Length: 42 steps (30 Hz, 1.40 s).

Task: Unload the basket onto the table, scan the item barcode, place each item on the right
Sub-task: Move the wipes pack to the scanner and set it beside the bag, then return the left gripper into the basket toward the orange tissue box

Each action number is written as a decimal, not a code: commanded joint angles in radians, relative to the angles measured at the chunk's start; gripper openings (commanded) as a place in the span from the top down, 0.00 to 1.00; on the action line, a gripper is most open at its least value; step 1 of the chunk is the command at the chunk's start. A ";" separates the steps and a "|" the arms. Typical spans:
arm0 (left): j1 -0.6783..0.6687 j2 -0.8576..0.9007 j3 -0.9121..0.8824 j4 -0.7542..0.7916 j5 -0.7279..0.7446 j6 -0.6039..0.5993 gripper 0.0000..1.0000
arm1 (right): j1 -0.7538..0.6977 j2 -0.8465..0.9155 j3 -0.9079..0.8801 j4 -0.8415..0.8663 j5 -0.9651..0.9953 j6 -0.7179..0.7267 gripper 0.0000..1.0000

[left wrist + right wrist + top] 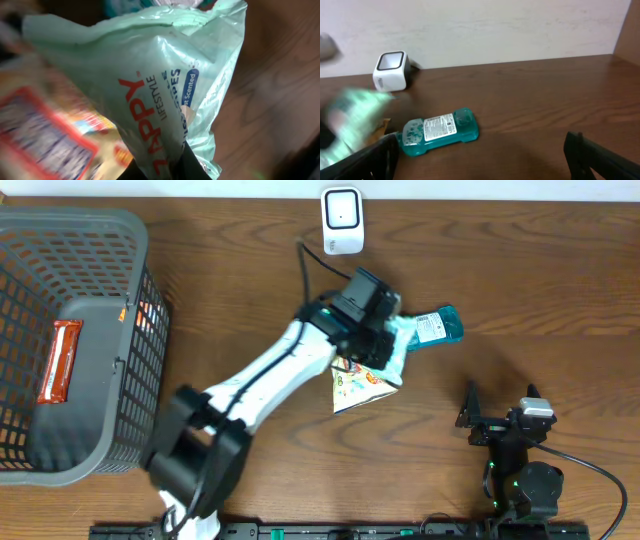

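Note:
A mint-green pack of wipes (150, 75) with red lettering fills the left wrist view, and my left gripper (172, 167) is shut on its lower end. From overhead, the left gripper (383, 343) holds this pack (404, 337) above the table's middle, below the white barcode scanner (341, 220). No barcode shows on the pack's visible face. My right gripper (497, 423) stands open near the front right, nothing between its fingers (372, 160). The right wrist view shows the pack (355, 120) blurred at the left and the scanner (391, 71) by the wall.
A teal bottle (440, 326) (440, 131) lies flat just right of the held pack. A yellow snack bag (358, 387) lies under the left arm. A grey plastic basket (150, 300) at the far left holds a red packet (60, 360).

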 commanded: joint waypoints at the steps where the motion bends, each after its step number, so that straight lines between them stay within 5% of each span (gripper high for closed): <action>1: -0.037 0.048 -0.002 0.032 0.010 -0.008 0.93 | -0.003 0.001 -0.001 -0.003 -0.002 -0.013 0.01; 7: -0.095 0.084 -0.002 0.114 -0.013 -0.078 0.93 | -0.003 0.001 -0.001 -0.004 -0.002 -0.013 0.01; 12: -0.116 0.085 -0.002 0.143 -0.284 -0.345 0.92 | -0.003 0.001 -0.001 -0.003 -0.002 -0.013 0.01; 15: -0.116 0.085 -0.001 0.146 -0.301 -0.470 0.70 | -0.003 0.001 -0.001 -0.003 -0.002 -0.013 0.01; 17: -0.116 0.085 -0.001 0.148 -0.280 -0.485 0.38 | -0.003 0.001 -0.001 -0.003 -0.002 -0.013 0.01; 18: -0.116 0.084 0.000 0.147 -0.257 -0.485 0.07 | -0.004 0.001 -0.001 -0.003 -0.002 -0.013 0.01; 19: -0.116 0.082 0.000 0.147 -0.233 -0.484 0.01 | -0.003 0.001 -0.001 -0.004 -0.002 -0.013 0.01; 27: -0.105 -0.042 0.010 0.138 -0.180 -0.336 0.02 | -0.004 0.001 -0.001 -0.003 -0.002 -0.013 0.01; 32: -0.055 -0.233 0.010 0.102 -0.338 -0.220 0.02 | -0.003 0.001 -0.001 -0.004 -0.002 -0.013 0.01; 35: 0.017 -0.380 0.010 0.060 -0.427 -0.101 0.02 | -0.003 0.001 -0.001 -0.003 -0.002 -0.013 0.01; 42: 0.286 -0.610 0.010 0.029 -0.444 -0.050 0.02 | -0.003 0.001 -0.001 -0.003 -0.002 -0.013 0.01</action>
